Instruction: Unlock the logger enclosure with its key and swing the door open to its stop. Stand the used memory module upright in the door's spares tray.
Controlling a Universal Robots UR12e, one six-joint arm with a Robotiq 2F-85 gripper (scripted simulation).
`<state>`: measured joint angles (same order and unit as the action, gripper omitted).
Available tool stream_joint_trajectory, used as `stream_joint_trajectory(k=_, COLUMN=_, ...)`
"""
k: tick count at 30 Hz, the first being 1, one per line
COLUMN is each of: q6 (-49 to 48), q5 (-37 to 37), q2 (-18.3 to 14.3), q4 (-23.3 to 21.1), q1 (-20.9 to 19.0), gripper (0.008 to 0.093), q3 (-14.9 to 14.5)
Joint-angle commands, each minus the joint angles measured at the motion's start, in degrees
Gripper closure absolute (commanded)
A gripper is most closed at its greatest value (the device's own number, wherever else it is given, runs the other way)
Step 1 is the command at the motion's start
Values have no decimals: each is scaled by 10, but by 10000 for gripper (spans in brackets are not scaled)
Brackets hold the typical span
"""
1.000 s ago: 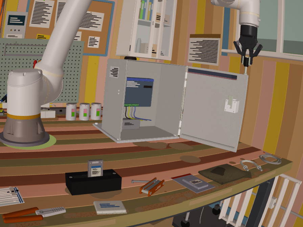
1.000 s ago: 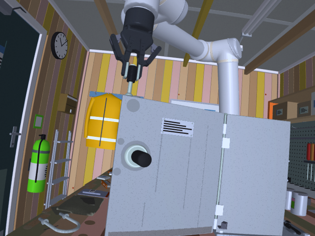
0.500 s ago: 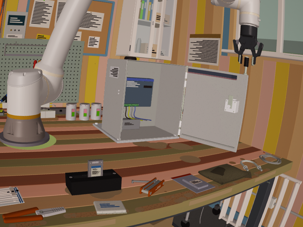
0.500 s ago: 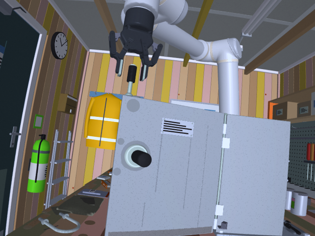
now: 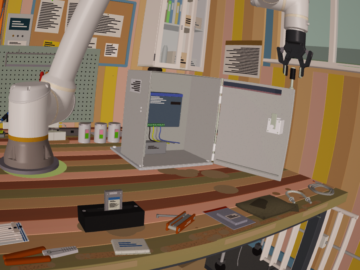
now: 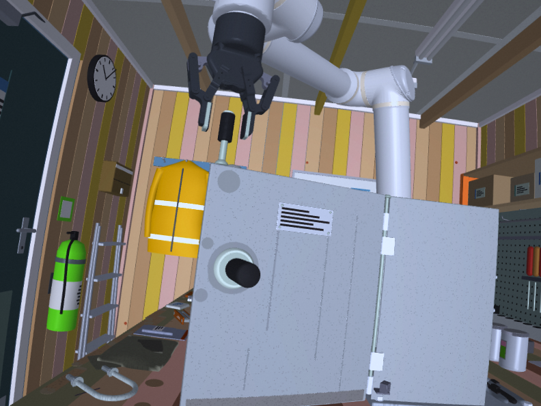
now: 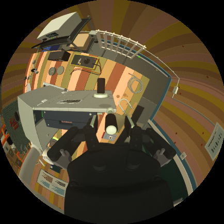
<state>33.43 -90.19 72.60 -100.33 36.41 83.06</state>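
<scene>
My gripper (image 5: pixel 294 72) (image 6: pixel 226 126) (image 7: pixel 110 124) is open and holds nothing. It hangs above the top free corner of the enclosure door (image 5: pixel 252 128), its fingers either side of the black knob (image 5: pixel 292 73) (image 6: pixel 227 126) (image 7: pixel 111 123) that stands up from the door's top edge. The grey enclosure (image 5: pixel 162 116) stands open, its door swung out to the right. The key (image 6: pixel 241 272) sits in the lock on the door's outer face. A dark spares tray (image 5: pixel 275 125) is on the door's inner face. The memory module (image 5: pixel 113 200) stands upright in a black dock (image 5: pixel 110 216) at the front of the bench.
The window sill (image 5: pixel 314 65) runs just behind the gripper. The bench's right edge lies below the door, with a dark cloth (image 5: pixel 266 206), a U-bolt (image 5: pixel 298 196) and a coiled cable (image 5: pixel 321 189). Three canisters (image 5: pixel 99 132) stand left of the enclosure, by the arm's base (image 5: pixel 29 145).
</scene>
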Motion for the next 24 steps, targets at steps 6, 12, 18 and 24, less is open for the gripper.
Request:
stream_joint_trajectory(k=6, q6=0, q5=0, q2=1, q4=4, q1=0, gripper=434, q3=-4)
stream_joint_trajectory(k=12, q6=0, q5=0, q2=3, q4=17, q1=0, gripper=434, q3=-15)
stream_joint_trajectory(k=18, q6=0, q5=0, q2=6, q4=35, q1=0, gripper=434, q3=-31)
stream_joint_trajectory(k=24, q6=0, q5=0, q2=7, q4=51, q1=0, gripper=434, q3=-45)
